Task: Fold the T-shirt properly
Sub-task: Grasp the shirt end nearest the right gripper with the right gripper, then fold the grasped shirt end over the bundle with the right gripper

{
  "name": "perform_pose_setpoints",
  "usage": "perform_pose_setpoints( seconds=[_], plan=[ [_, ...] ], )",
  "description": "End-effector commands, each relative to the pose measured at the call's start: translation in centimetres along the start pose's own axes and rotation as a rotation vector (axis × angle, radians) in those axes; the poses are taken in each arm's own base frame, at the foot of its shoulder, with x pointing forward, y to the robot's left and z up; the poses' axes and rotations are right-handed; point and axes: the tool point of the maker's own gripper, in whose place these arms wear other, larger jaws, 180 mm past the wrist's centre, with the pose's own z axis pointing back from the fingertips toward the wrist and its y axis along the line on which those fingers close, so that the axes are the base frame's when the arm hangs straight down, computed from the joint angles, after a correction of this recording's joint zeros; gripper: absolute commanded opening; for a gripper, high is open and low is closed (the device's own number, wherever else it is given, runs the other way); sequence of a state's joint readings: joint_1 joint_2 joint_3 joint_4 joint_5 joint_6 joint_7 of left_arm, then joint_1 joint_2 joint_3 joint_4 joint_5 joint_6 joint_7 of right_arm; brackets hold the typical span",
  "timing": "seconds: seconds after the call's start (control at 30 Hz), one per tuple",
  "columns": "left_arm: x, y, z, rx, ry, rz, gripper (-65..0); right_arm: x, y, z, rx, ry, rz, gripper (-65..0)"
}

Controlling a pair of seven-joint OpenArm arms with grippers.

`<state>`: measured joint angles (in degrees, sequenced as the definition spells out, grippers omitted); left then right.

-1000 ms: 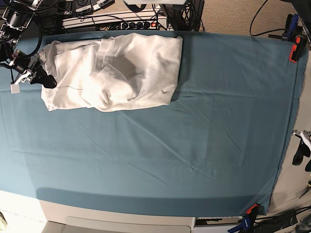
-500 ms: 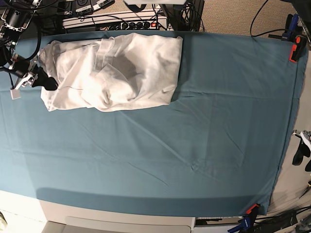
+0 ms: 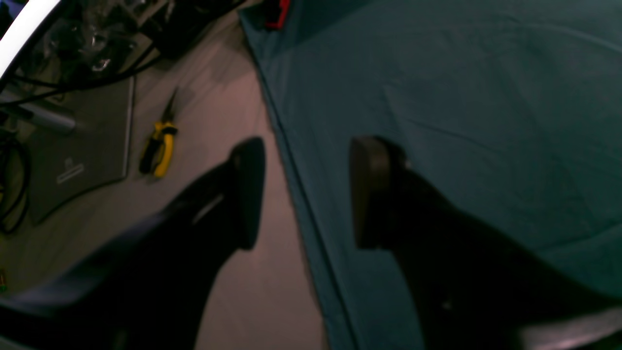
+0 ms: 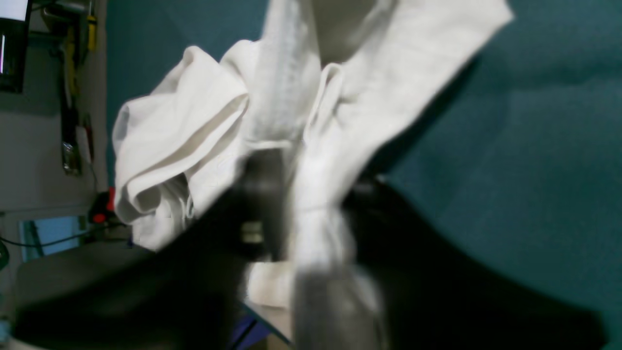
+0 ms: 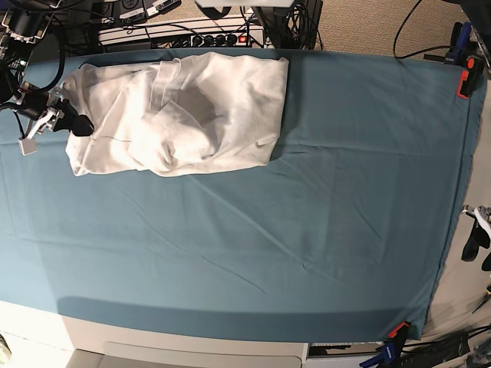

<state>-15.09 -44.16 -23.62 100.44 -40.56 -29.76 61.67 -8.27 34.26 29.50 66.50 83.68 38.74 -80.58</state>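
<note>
The white T-shirt (image 5: 184, 115) lies crumpled and partly folded at the far left of the teal cloth (image 5: 307, 230). My right gripper (image 5: 75, 124) is at its left edge. In the right wrist view the dark fingers (image 4: 262, 194) of the right gripper (image 4: 313, 204) are closing on a bunched strip of the T-shirt (image 4: 184, 141), with the ribbed collar running up from the fingers. My left gripper (image 3: 306, 194) hangs open and empty over the table's right edge; it also shows at the edge of the base view (image 5: 477, 244).
Orange clamps (image 5: 465, 84) (image 5: 397, 330) pin the teal cloth at the right corners. A power strip and cables (image 5: 192, 34) run behind the table's far edge. Yellow-handled pliers (image 3: 158, 148) lie on the floor beside the table.
The right gripper has partly closed on the shirt's left edge and shifted slightly toward the far side. The left arm has not moved.
</note>
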Motion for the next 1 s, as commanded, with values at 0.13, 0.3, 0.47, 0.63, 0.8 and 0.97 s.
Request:
perform_pose_setpoints(
  seconds=[0.13, 0.3, 0.47, 0.63, 0.8, 0.97],
  plan=[
    [1.8, 1.2, 0.9, 0.034, -0.053, -0.018, -36.0, 1.7, 0.4, 0.9, 0.001, -0.034, 0.042, -65.0],
    [1.8, 1.2, 0.9, 0.034, -0.053, -0.018, -36.0, 1.8, 0.5, 0.9, 0.002, -0.035, 0.043, -65.0],
    [1.6, 1.4, 0.9, 0.049, -0.042, -0.025, -36.0, 1.9, 1.2, 0.6, 0.015, -0.039, 0.068, -65.0],
    [1.4, 2.3, 1.1, 0.089, -0.025, -0.019, -36.0, 2.2, 5.2, -1.0, 0.083, -0.065, 0.176, -65.0],
    [1.4, 3.1, 1.6, 0.114, -0.01, -0.041, -36.0, 0.5, 10.8, -1.9, 0.157, -0.071, 0.33, -65.0],
    [1.5, 4.0, 2.1, 0.142, -0.002, -0.04, -36.0, -2.4, 16.0, -2.2, 0.223, -0.08, 0.428, -65.0]
  ],
)
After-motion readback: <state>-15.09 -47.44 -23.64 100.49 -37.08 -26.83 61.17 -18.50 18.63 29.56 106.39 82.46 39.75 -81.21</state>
